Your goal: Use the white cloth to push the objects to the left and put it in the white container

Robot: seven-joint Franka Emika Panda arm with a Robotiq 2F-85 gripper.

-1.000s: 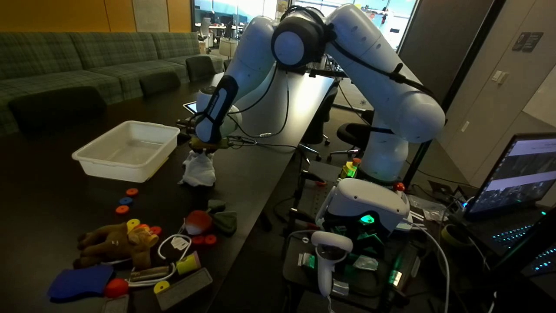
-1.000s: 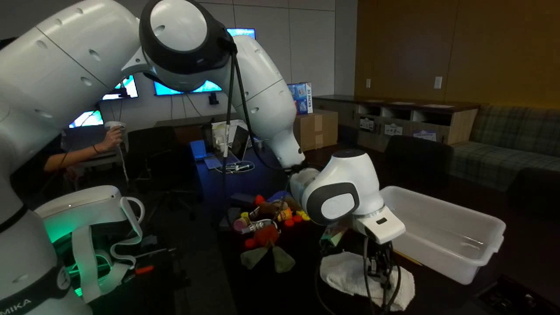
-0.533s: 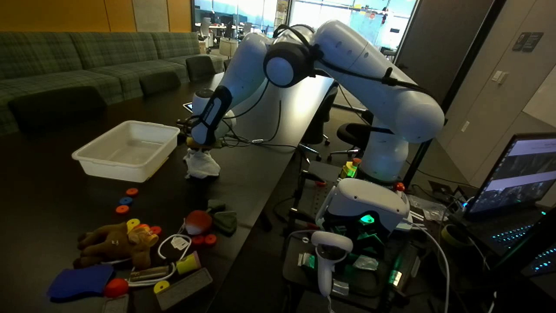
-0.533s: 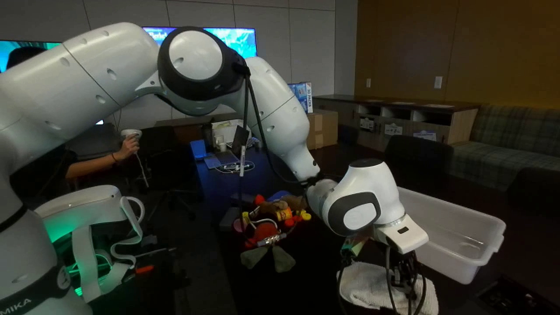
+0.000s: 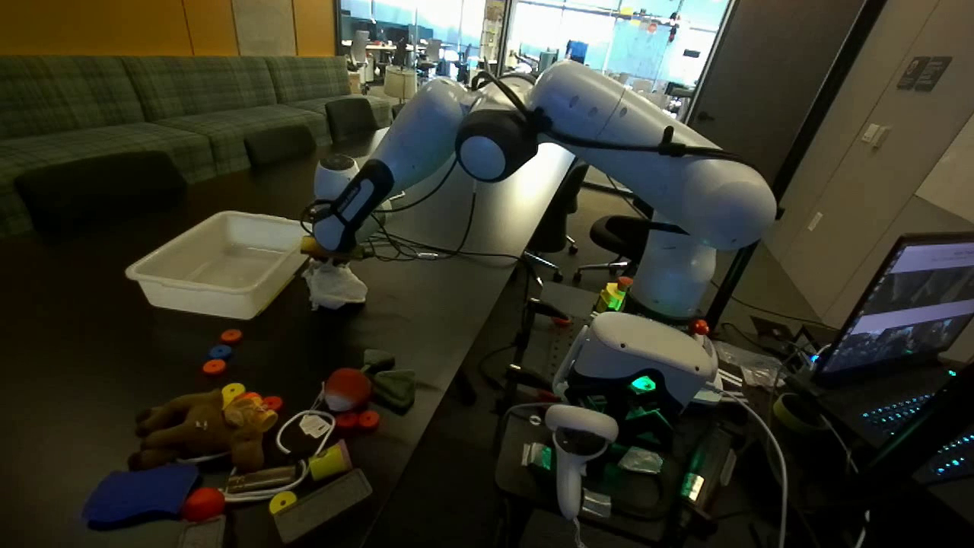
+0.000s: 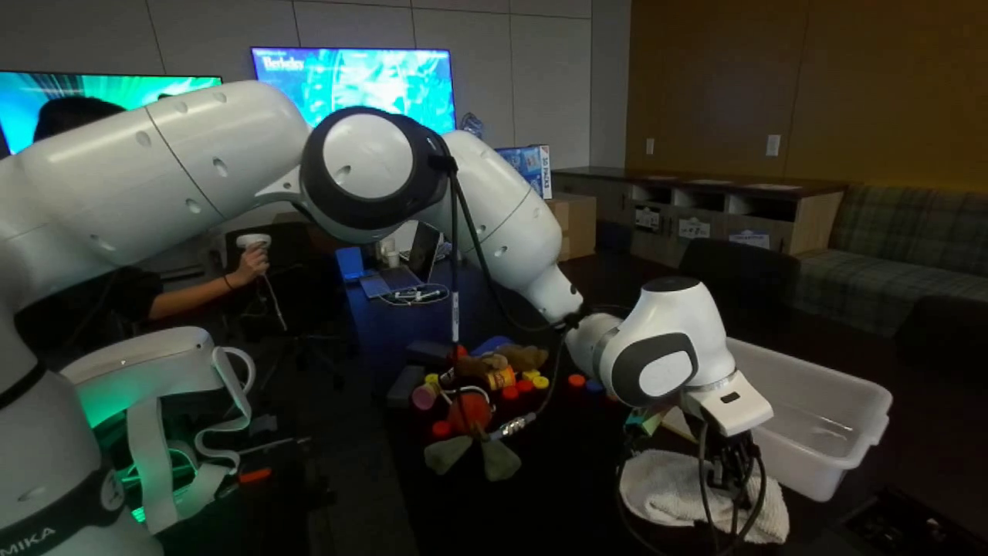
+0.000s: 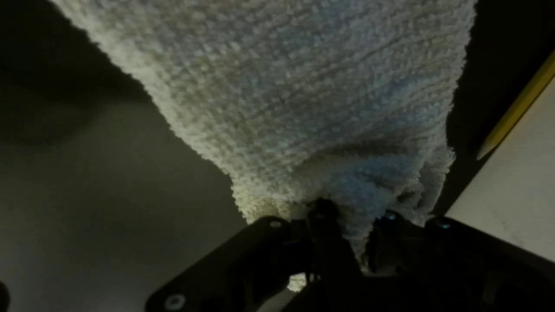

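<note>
My gripper (image 7: 355,216) is shut on the white cloth (image 7: 277,95), with a fold of it pinched between the fingers. The cloth hangs bunched below the gripper in both exterior views (image 5: 336,288) (image 6: 664,483). I cannot tell whether its lower edge touches the table. The white container (image 5: 205,298) stands right beside the cloth, and it also shows in an exterior view (image 6: 830,425), partly hidden by the wrist. The loose objects lie apart from the cloth: a brown plush toy (image 5: 202,430), a blue item (image 5: 141,491), and a red round toy with green leaves (image 5: 348,390).
Orange and blue discs (image 5: 221,352) lie between the container and the pile. A yellow cup (image 5: 329,460) and a grey block (image 5: 323,508) lie near the table's edge. A yellow pencil (image 7: 520,104) lies along the container's base. Cables hang around the wrist.
My gripper has moved with the cloth away from the pile and closer to the container. The arm's elbow has come down. The container and loose objects have not moved.
</note>
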